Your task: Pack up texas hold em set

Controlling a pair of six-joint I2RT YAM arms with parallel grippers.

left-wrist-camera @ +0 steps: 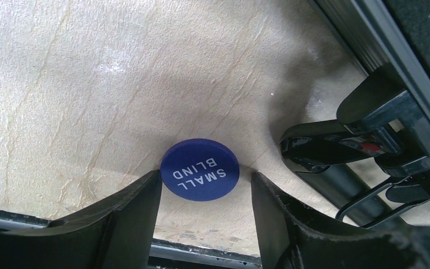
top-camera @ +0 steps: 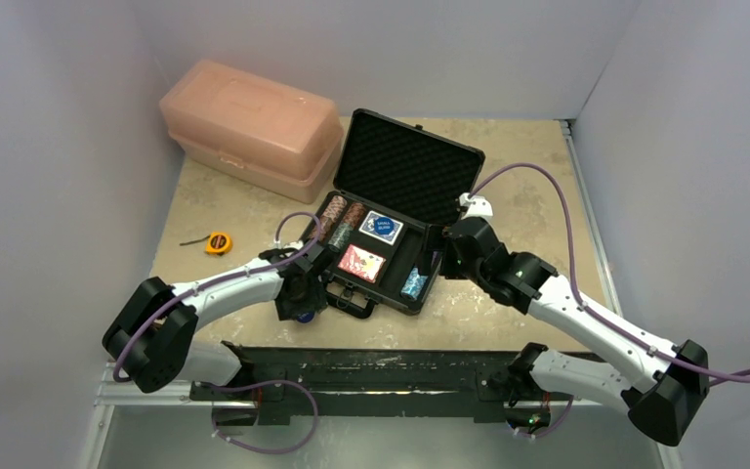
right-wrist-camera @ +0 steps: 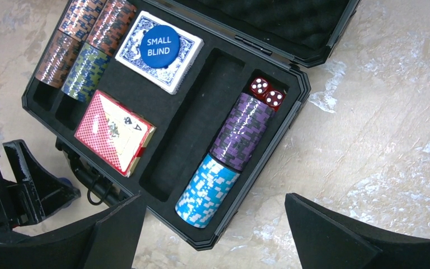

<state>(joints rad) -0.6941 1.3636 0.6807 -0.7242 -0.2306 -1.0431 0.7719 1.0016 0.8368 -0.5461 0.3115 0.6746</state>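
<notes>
The black briefcase point(top-camera: 428, 285) lies open, its lid point(top-camera: 410, 166) upright. Its foam slots hold chip stacks point(right-wrist-camera: 84, 47), a blue deck point(right-wrist-camera: 182, 50) with a blue "SMALL BLIND" disc point(right-wrist-camera: 159, 46) on top, a red deck point(right-wrist-camera: 115, 131), purple chips point(right-wrist-camera: 241, 131), light-blue chips point(right-wrist-camera: 207, 190) and red dice point(right-wrist-camera: 266, 92). A second blue disc point(left-wrist-camera: 200, 169) lies flat on the table beside the case handle point(left-wrist-camera: 336, 151). My left gripper point(left-wrist-camera: 206, 175) is open around it; the left finger point(left-wrist-camera: 137, 202) touches its rim, the other stands off. My right gripper point(right-wrist-camera: 214, 197) hangs wide open above the case's near right corner.
A pink plastic box point(top-camera: 254, 127) stands at the back left. A yellow tape measure point(top-camera: 218, 242) lies left of the case. A metal rail point(top-camera: 371, 376) runs along the near table edge, and grey walls close in on both sides.
</notes>
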